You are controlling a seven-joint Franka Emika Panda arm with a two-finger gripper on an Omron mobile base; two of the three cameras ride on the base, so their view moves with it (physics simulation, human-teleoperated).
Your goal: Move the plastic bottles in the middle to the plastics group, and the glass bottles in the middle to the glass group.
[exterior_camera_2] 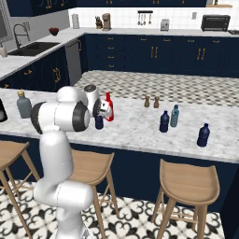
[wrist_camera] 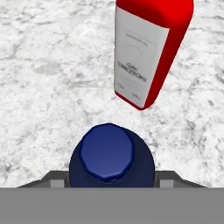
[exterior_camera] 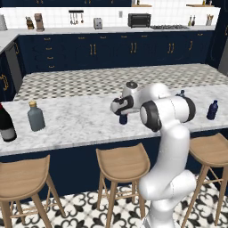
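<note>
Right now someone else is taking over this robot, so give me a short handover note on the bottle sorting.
Gripper: jaws on either side of a navy bottle standing on the counter; firm grip unclear.
Red bottle: stands just beyond it, not yet moved.
Plastics group, right: second navy bottle and teal bottle; a lone navy bottle stands apart, further right.
Glass group, left: grey flask, wine bottle.
Left to do: navy bottle to the plastics, red bottle to the glass; check the lone one.
</note>
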